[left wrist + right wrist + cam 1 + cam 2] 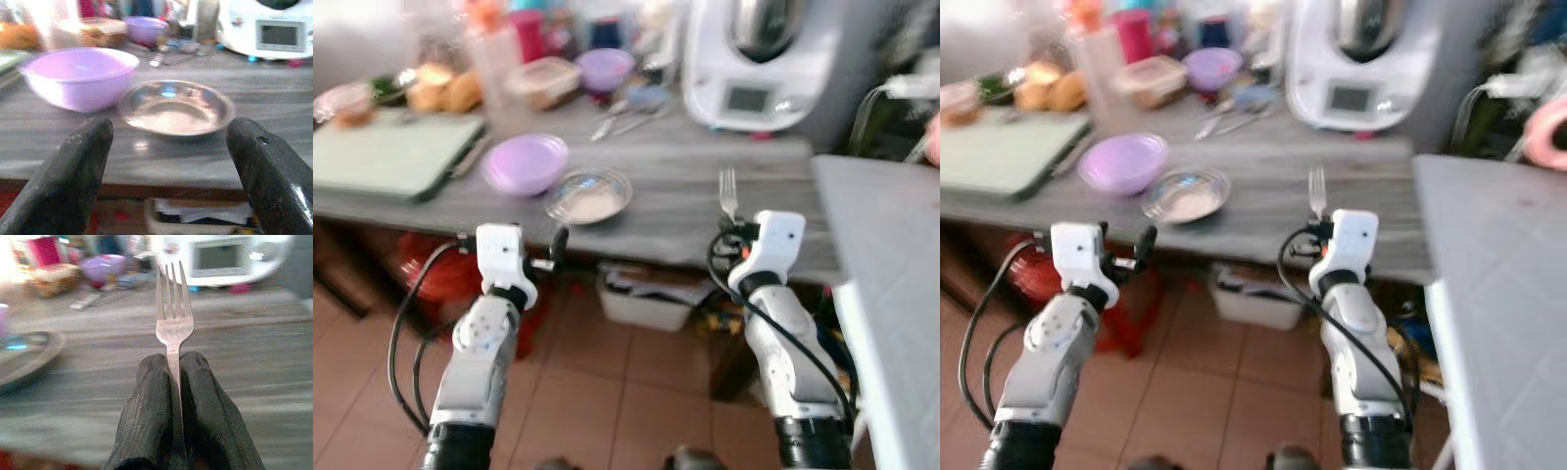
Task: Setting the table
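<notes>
A grey wooden counter (685,211) is stretching across the kitchen, above a floor of reddish tiles (607,392), and everything is looking a little blurred. On the counter a steel plate (589,196) is lying near the front edge. A purple bowl (525,163) is standing just beside the plate, on its left and a little further back. A green tray (391,157) is lying to the left of the bowl. Behind the plate, some cutlery (626,119), a smaller purple bowl (604,69) and a clear box (544,80) are standing near the back of the counter. A white appliance (759,64) is standing behind and to the right of the plate. A grey table (891,284) is standing at the far right.

The left gripper (166,161) is hovering in front of the counter edge, facing the plate, and its fingers (73,171) are standing wide apart with nothing between them.

The right gripper (175,382) is hovering to the right of the plate, just in front of the counter edge. Its fingers (151,401) are pressing tight on the handle of a fork (172,313), and the tines are pointing away from the robot, over the counter.
</notes>
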Robot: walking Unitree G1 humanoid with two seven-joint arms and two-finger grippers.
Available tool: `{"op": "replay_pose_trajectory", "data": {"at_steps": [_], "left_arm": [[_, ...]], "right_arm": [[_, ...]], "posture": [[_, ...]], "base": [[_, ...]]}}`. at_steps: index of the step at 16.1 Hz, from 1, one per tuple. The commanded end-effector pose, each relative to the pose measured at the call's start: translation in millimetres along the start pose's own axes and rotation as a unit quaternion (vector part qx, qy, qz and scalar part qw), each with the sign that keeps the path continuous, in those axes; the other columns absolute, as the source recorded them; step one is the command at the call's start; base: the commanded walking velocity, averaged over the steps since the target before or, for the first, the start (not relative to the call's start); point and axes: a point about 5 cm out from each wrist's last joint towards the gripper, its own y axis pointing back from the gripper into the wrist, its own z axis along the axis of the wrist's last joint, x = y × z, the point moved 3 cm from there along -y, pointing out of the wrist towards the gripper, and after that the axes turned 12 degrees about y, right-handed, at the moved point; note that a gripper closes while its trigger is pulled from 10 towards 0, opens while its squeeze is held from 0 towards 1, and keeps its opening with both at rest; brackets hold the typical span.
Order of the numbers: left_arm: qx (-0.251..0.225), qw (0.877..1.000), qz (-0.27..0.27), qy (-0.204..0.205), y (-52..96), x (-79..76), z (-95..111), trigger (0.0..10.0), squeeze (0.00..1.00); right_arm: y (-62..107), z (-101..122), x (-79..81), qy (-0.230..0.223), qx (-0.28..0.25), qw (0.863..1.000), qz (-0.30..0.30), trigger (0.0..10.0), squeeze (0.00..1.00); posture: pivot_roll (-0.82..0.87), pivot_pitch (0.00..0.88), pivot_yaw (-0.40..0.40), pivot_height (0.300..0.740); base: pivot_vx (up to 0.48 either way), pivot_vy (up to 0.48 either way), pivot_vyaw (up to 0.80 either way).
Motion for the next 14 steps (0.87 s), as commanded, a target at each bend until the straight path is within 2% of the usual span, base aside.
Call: {"op": "replay_pose_trajectory", "data": {"at_steps": [1, 3, 12, 14], "left_arm": [[-0.005, 1.0, 0.002, -0.009, 0.1, 1.7, 4.1, 10.0, 0.0], [-0.005, 1.0, 0.009, -0.002, 0.1, 4.0, 3.0, 10.0, 0.0], [-0.006, 1.0, 0.011, -0.017, 0.6, 4.3, 0.9, 10.0, 0.0], [-0.02, 1.0, 0.016, -0.017, 2.2, 3.6, 3.8, 10.0, 0.0]], "right_arm": [[-0.9, 4.9, -1.9, -0.001, -0.009, 1.0, -0.008, 10.0, 0.0], [-1.2, 5.5, -5.1, -0.001, -0.012, 1.0, -0.019, 10.0, 0.0], [0.0, 2.9, -12.1, -0.002, -0.011, 0.999, -0.042, 10.0, 0.0], [1.8, 2.5, -16.3, -0.006, -0.013, 0.998, -0.054, 10.0, 0.0]], "posture": [[-0.03, 0.0, 0.024, 0.74], [-0.03, 0.0, 0.024, 0.74], [-0.03, 0.0, 0.022, 0.74], [-0.03, 0.0, 0.023, 0.74]], "base": [[0.0, 0.0, 0.0], [0.0, 0.0, 0.0], [0.0, 0.43, 0.0], [0.0, 0.0, 0.0]]}}
